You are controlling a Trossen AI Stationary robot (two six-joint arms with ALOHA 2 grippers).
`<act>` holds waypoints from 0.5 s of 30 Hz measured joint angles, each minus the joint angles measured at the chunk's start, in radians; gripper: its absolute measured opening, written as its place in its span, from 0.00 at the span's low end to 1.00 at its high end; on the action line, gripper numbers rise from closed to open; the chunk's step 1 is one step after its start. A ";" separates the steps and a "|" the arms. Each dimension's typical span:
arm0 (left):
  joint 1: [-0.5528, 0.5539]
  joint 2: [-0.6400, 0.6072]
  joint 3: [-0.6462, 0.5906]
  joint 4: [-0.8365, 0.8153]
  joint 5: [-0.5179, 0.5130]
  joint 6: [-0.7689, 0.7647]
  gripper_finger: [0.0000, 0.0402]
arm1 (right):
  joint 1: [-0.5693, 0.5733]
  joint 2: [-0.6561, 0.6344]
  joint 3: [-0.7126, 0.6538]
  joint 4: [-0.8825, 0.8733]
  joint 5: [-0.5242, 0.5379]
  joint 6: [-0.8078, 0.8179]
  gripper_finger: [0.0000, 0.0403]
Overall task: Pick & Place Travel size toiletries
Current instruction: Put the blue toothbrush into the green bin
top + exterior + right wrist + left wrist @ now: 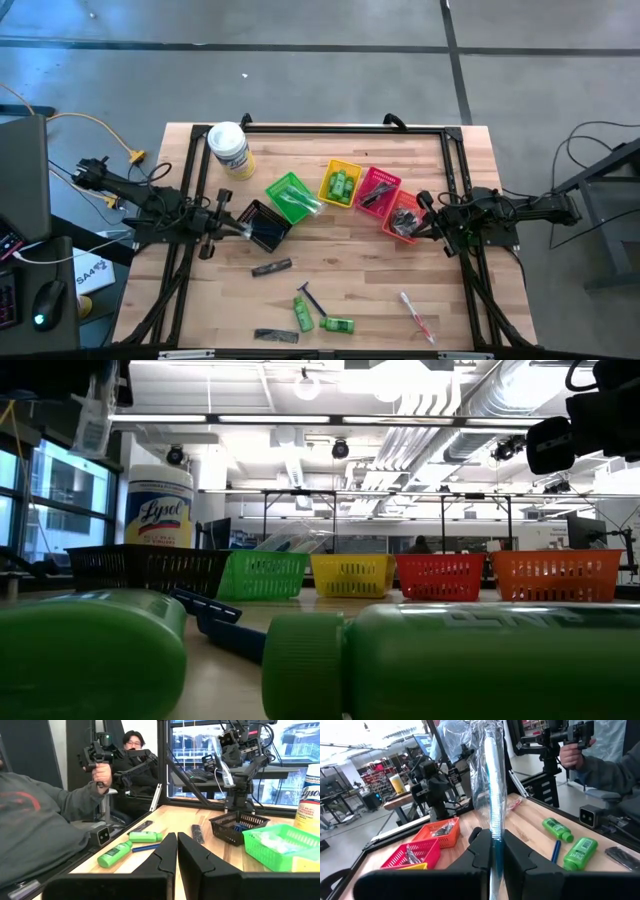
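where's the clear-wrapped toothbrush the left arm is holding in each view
High view: clear-wrapped toothbrush in the left pincer, beside the black plastic basket.
Low view: hanging at upper left.
Left wrist view: upright at centre, clamped between the fingers.
Right wrist view: far off at upper right, above that basket.
Shared landmark: the black basket.

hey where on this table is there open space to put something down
Bare wood lies behind the basket row, between the wipes tub and the far right corner, and left of the black comb. Crowded: the baskets and the front, around the green bottles and toothbrush.
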State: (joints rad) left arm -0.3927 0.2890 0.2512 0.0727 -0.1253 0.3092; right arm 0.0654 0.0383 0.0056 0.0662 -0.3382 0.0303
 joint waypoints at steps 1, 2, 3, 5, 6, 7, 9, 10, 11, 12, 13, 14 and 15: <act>0.000 0.000 0.000 0.002 0.000 0.000 0.04 | 0.000 0.000 0.000 0.000 0.000 0.000 0.02; 0.000 0.000 0.000 0.004 0.000 0.000 0.04 | 0.000 0.000 0.000 0.000 0.000 0.000 0.02; 0.000 0.000 0.000 0.006 0.000 -0.001 0.04 | 0.000 0.000 0.000 -0.001 0.000 0.000 0.02; 0.000 0.000 0.000 0.008 0.000 -0.003 0.04 | 0.000 0.000 0.000 -0.001 -0.001 0.000 0.02; 0.000 0.000 0.000 0.008 0.000 -0.003 0.04 | 0.000 0.000 0.000 -0.001 -0.001 0.000 0.02; 0.000 0.000 0.000 0.008 0.000 -0.003 0.04 | 0.000 0.000 0.000 -0.001 -0.001 0.000 0.02; 0.000 0.000 0.000 0.008 0.000 -0.003 0.04 | 0.000 0.000 0.000 -0.001 -0.001 0.001 0.02; 0.000 0.000 0.000 0.007 0.000 -0.003 0.04 | 0.000 0.000 0.000 -0.001 -0.001 0.002 0.02; 0.000 0.000 0.000 0.007 0.000 -0.004 0.04 | 0.000 0.000 0.000 -0.001 -0.001 0.002 0.02; 0.000 0.000 0.000 0.007 0.000 -0.006 0.04 | 0.000 0.000 0.000 -0.002 -0.001 0.002 0.02; 0.000 0.000 0.000 0.006 0.000 -0.007 0.04 | 0.000 0.000 0.000 -0.002 -0.001 0.002 0.02; 0.000 0.000 0.000 0.006 0.000 -0.007 0.04 | 0.000 0.000 0.000 -0.002 -0.001 0.002 0.02; 0.000 0.000 0.000 0.006 0.000 -0.007 0.04 | 0.000 0.000 0.000 -0.002 -0.001 0.002 0.02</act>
State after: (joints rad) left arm -0.3927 0.2893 0.2512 0.0784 -0.1249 0.3021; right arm 0.0654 0.0383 0.0059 0.0647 -0.3389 0.0321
